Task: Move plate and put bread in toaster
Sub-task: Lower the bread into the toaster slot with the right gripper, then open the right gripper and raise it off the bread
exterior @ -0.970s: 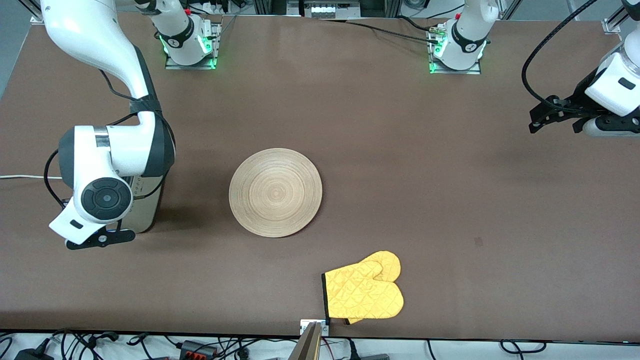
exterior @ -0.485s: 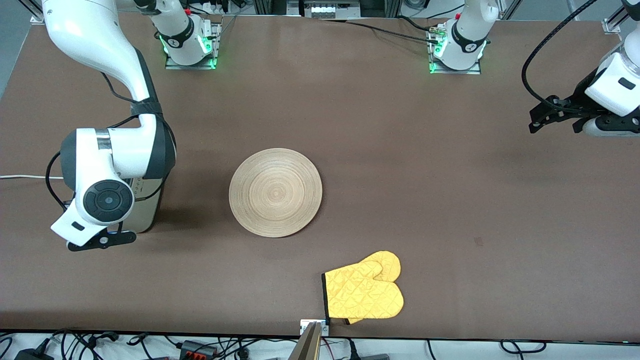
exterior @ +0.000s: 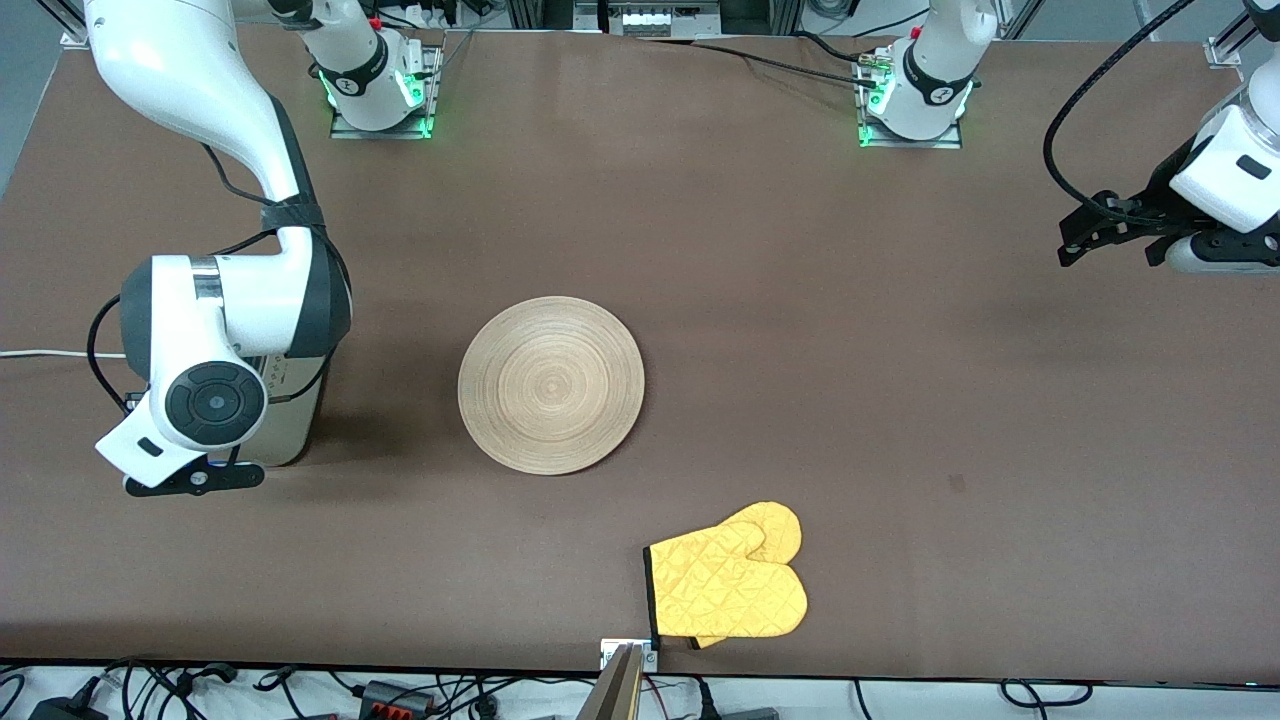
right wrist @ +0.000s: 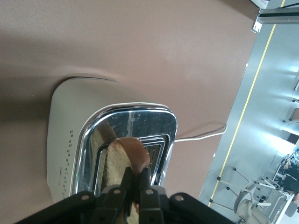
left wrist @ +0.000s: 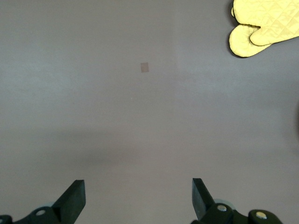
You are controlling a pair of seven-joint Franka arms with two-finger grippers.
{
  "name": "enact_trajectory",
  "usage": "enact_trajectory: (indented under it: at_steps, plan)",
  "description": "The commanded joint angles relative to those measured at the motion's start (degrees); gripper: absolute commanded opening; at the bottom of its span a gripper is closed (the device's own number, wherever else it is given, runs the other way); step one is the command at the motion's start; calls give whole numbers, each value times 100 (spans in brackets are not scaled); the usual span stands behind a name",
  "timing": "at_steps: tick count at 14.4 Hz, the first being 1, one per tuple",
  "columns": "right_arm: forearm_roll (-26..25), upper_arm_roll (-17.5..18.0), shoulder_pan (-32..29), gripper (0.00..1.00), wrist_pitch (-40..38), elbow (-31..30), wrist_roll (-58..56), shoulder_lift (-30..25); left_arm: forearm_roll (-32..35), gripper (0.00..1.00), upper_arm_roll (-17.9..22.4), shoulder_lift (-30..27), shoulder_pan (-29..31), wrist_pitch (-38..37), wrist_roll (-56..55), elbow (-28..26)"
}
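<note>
Mid-left of the front view, the right gripper (right wrist: 135, 186) is clamped on the brown-crusted square bread slice (right wrist: 124, 156), standing in a slot of the cream, chrome-topped toaster (right wrist: 70, 140). The round light-wood plate (exterior: 551, 385) sits centre. Upper right, the waiting left gripper (left wrist: 138, 200) hangs spread apart.

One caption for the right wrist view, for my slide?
Right gripper shut on brown-crusted bread slice, already in cream chrome-topped toaster.

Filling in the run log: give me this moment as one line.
right gripper: shut on bread, over toaster slot | left gripper: open, waits over table | plate: empty
</note>
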Motion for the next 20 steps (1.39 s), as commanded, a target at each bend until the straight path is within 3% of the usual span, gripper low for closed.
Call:
enact_trajectory:
  at_steps: [1, 2, 5, 9, 12, 17, 20]
  plan:
    - [103, 20, -28, 88, -72, 157, 84, 121, 86, 100, -18, 76, 16, -132, 81, 193]
    - [112, 28, -19, 100, -90, 157, 84, 112, 86, 100, -18, 76, 16, -132, 81, 193]
    - [550, -15, -28, 100, -247, 157, 49, -99, 86, 100, -18, 76, 16, -132, 90, 193]
    - [656, 46, -1, 100, -599, 166, 40, -475, 86, 100, -18, 76, -10, -132, 81, 193]
    - [1244, 2, -71, 100, -618, 166, -109, -854, 86, 100, -18, 76, -10, -132, 90, 193]
    - [1464, -16, -290, 100, -609, 157, -593, -960, 86, 100, -18, 76, -19, -132, 81, 193]
    - [2472, -16, -773, 100, -609, 157, -602, -1109, 86, 100, -18, 76, -19, -132, 89, 193]
